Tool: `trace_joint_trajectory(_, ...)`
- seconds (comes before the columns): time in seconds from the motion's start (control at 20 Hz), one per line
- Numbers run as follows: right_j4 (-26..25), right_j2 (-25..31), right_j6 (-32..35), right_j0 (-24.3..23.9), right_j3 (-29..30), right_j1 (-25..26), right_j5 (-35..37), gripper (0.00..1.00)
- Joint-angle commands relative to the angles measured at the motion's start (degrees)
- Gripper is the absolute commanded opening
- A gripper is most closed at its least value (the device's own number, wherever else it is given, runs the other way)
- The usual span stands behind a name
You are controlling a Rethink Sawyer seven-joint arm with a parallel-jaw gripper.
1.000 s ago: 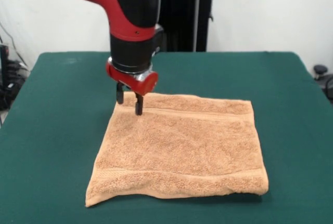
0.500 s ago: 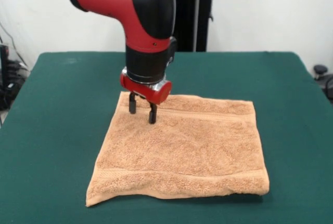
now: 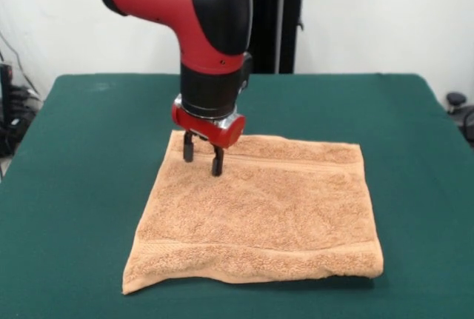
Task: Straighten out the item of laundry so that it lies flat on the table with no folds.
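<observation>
The terry towel (image 3: 259, 219) lies spread mid-bench (image 3: 89, 134), soft and limp; its doubled front edge looks best pinched at a corner. The end effector (image 3: 202, 159) rests empty, fingers parted, on the towel near its far-left corner

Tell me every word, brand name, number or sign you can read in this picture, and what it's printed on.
There is no readable text anywhere in this view.
The red and black arm shows no legible logo or label.
The gripper carries no markings that can be made out.
The orange-tan towel has only woven bands, no tag or print.
The green table is plain.
</observation>
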Motion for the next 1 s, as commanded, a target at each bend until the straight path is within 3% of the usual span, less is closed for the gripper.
trace_joint_trajectory(0.05, -6.1, 5.1, 2.6, -0.6, 6.2, 4.9, -5.0, 1.0)
trace_joint_trajectory(0.55, -15.5, 5.1, -1.7, -8.0, 10.0, 1.9, -3.9, 1.0)
trace_joint_trajectory(1.0, -19.9, 6.5, 0.1, -10.7, 9.8, 2.5, -3.6, 1.0)
